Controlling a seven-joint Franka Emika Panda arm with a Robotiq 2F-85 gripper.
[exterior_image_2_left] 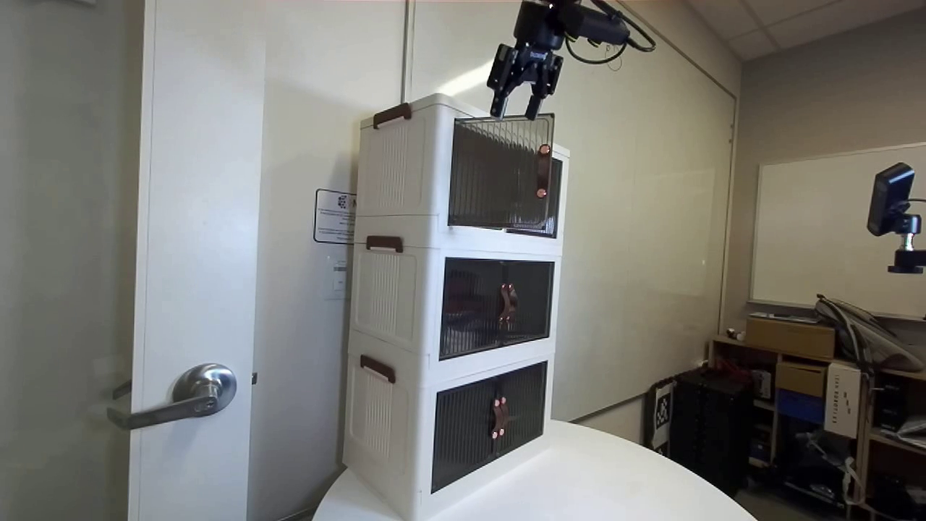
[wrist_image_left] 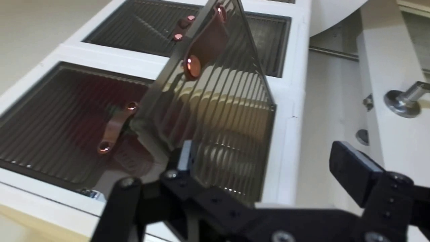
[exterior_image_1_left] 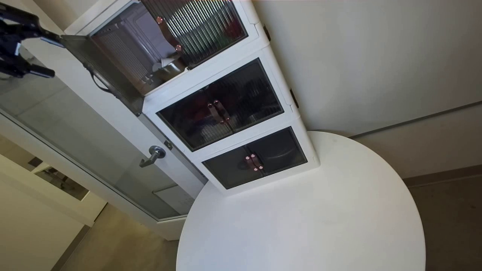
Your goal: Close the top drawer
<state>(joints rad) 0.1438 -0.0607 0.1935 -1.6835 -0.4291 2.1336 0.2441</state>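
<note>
In an exterior view: bright light streak (exterior_image_2_left: 470, 77) on pale wall panel (exterior_image_2_left: 636, 275), 12 o'clock; gridded ceiling (exterior_image_2_left: 792, 32), 2; whiteboard (exterior_image_2_left: 832, 231), 3; shelving (exterior_image_2_left: 866, 446) (well cluttered), 4; round white counter (exterior_image_2_left: 615, 477), 6; white door (exterior_image_2_left: 199, 217) with metal lever handle (exterior_image_2_left: 210, 391), 9.

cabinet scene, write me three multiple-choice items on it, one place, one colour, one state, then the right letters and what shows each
1. On which tier of the cabinet is the open door?
A) bottom
B) middle
C) top

2. What colour is the table?
A) black
B) white
C) green

3. How does the gripper stand?
A) open
B) shut
C) clamped on a handle

Right letters:
1 C: in both exterior views it stands swung out from the top tier.
2 B: its bare surface shows white in both exterior views.
3 A: its fingers stand wide apart in the wrist view.
</note>
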